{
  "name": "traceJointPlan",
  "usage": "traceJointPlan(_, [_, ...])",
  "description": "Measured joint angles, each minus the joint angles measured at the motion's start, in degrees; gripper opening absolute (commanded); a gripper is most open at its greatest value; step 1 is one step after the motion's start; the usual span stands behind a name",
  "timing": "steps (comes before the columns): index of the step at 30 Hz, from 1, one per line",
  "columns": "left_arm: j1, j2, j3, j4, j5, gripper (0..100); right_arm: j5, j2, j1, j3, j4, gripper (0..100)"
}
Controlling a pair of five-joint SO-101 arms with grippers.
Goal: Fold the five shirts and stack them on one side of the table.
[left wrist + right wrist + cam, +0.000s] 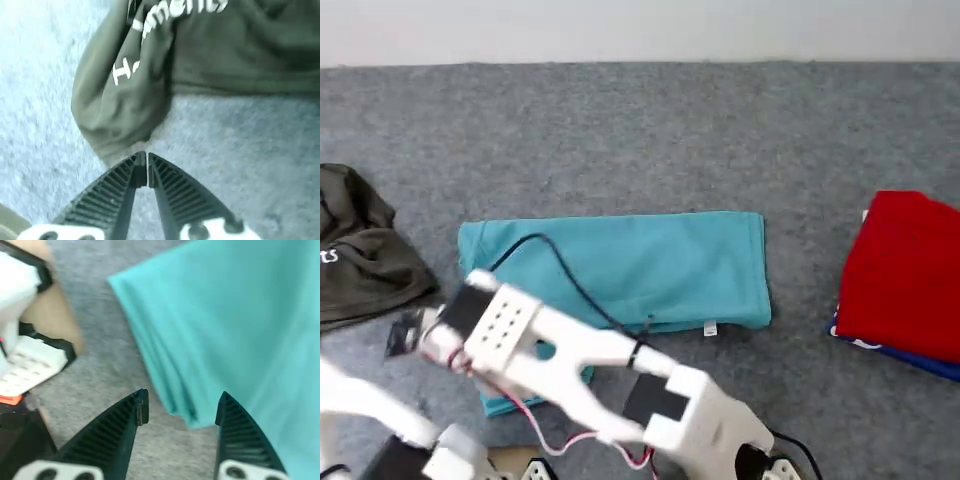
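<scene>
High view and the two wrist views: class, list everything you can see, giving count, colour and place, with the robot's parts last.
teal shirt: 1, teal, folded, middle of the table
dark shirt: 1, dark olive with white print, crumpled, picture's left edge
red shirt: 1, red, folded, on the blue shirt, right edge
blue shirt: 1, blue, under the red shirt
table: 1, grey cover
arms: 2, white, near edge; one stretches over the teal shirt
left gripper: 1, black, shut, beside the dark shirt
right gripper: 1, black, open, at the teal shirt's corner
</scene>
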Motion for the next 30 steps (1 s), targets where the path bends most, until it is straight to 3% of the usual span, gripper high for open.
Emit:
traceJointPlan(6, [-3.7, 0.8, 0.0, 0.0, -0.4, 2, -0.3, 2.7, -4.7, 0.0, -0.4, 23.3])
traceJointPlan(16, [-3.7, 1.0, 0.0, 0.0, -0.6, 2, -0.5, 11.6, -4.3, -0.1, -5.0, 22.9])
traceJointPlan(23, [-3.7, 1.0, 0.0, 0.0, -0.6, 2, 0.4, 12.1, -2.1, -0.8, -6.7, 1.3])
traceJointPlan(30, [-3.7, 1.0, 0.0, 0.0, -0.6, 2, 3.6, 12.9, -0.2, -0.6, -7.1, 0.9])
